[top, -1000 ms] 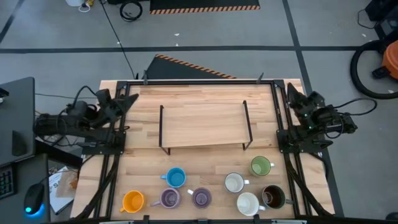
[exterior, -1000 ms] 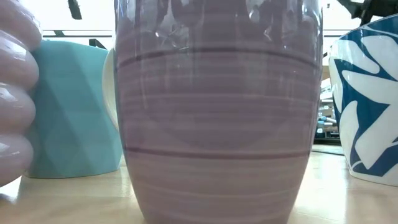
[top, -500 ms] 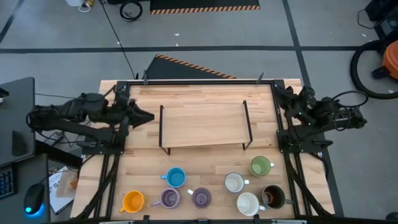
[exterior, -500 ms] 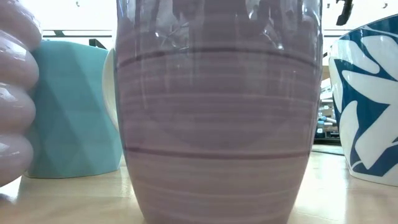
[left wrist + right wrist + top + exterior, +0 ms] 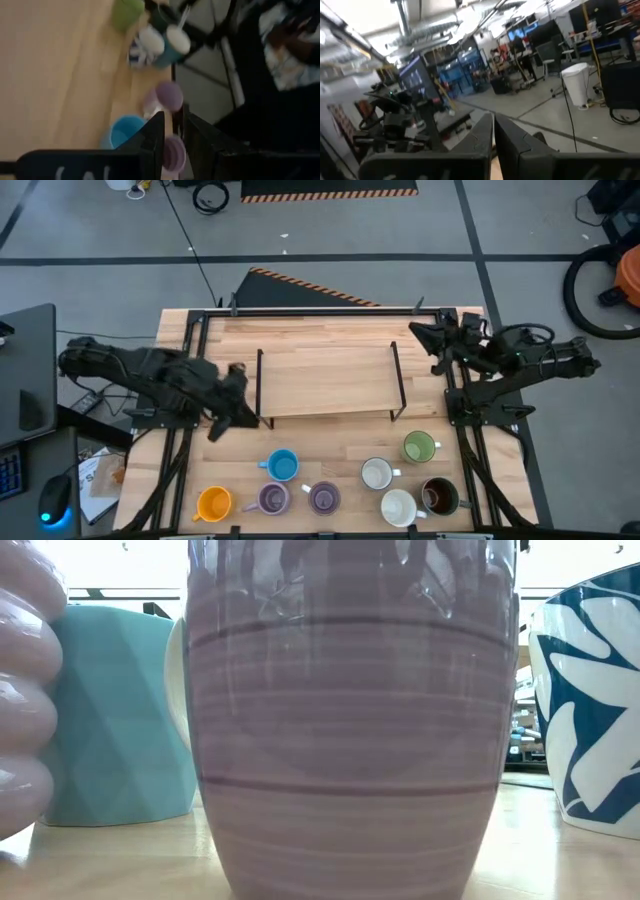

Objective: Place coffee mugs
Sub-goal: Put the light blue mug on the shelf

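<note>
Eight mugs stand upright on their bases near the table's front edge: blue, orange, two purple, two white, green and dark brown. My left gripper hovers beside the near left leg of the rack, above and left of the blue mug, its fingers a narrow gap apart and empty. My right gripper is shut and empty, in the air by the rack's far right corner. The low view is filled by a purple mug.
A low wooden rack on black wire legs stands in the middle of the table. Black frame rails run along the table's left and right edges. Bare wood lies between the rack and the mugs.
My left gripper has swung from the table's left edge toward the near edge and the mugs, turning until it points at them. My right gripper has gone from the right edge inward over the table. The mugs have stayed still.
</note>
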